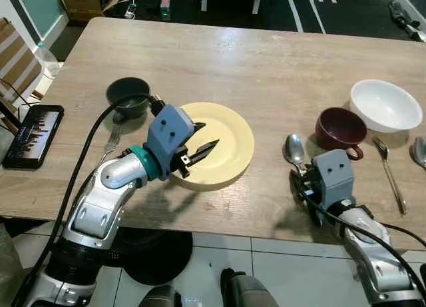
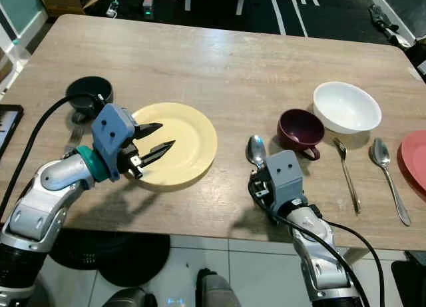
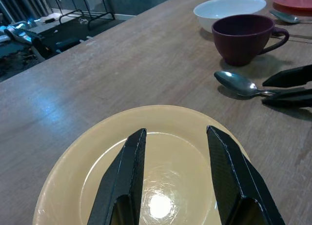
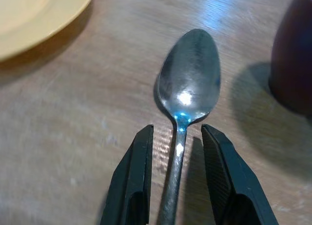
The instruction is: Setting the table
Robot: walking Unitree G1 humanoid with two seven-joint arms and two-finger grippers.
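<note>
I am seeing my right gripper (image 4: pixel 175 178) straddling the spoon (image 4: pixel 189 83) handle, fingers spread and not touching it. My left gripper (image 3: pixel 175 183) is hovering, jaws apart, over the yellow plate (image 1: pixel 229 130). A maroon cup (image 1: pixel 339 128) is sitting just beyond the spoon.

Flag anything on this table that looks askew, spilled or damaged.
Nothing spilled or broken. The round pale yellow plate, dark maroon cup and white bowl sit upright and empty. The silver spoon lies flat between the open right gripper's fingers; the open left gripper hovers over the plate.
</note>
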